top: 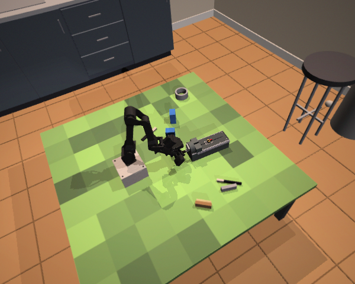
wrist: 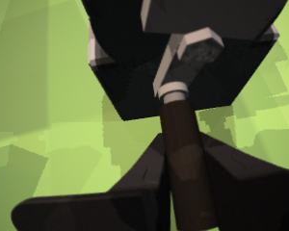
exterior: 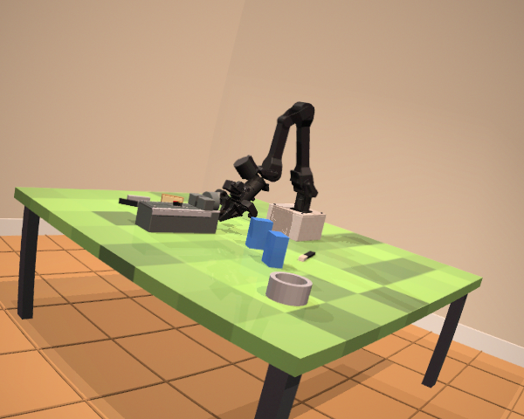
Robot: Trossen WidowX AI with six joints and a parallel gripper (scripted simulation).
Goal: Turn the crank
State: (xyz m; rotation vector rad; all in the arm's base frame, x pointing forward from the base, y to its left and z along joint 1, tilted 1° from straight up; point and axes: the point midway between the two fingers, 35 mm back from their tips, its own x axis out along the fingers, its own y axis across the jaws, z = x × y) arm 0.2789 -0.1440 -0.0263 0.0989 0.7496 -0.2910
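Largest first. Bench (top: 110, 238) (exterior: 185, 265), carrying all. Dark slide machine (top: 214, 151) (exterior: 181, 223) (wrist: 135, 96), crank end toward the arm, presumably for reach. Grey ring (top: 181, 97) (exterior: 288, 292), open-topped, without visible contents. Fingers (top: 180, 159) (exterior: 230, 211), closed on brown crank handle (wrist: 185, 159), one per side, apparently for turning. Red pointer (top: 210, 139) (exterior: 175, 202), atop machine; levelness with zero marks impossible to tell.

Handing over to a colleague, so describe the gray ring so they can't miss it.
On the green checkered table, look past the two blue blocks. The gray ring lies beyond them from the arm's base. Unlike those solid blocks, it is round and open through the middle.
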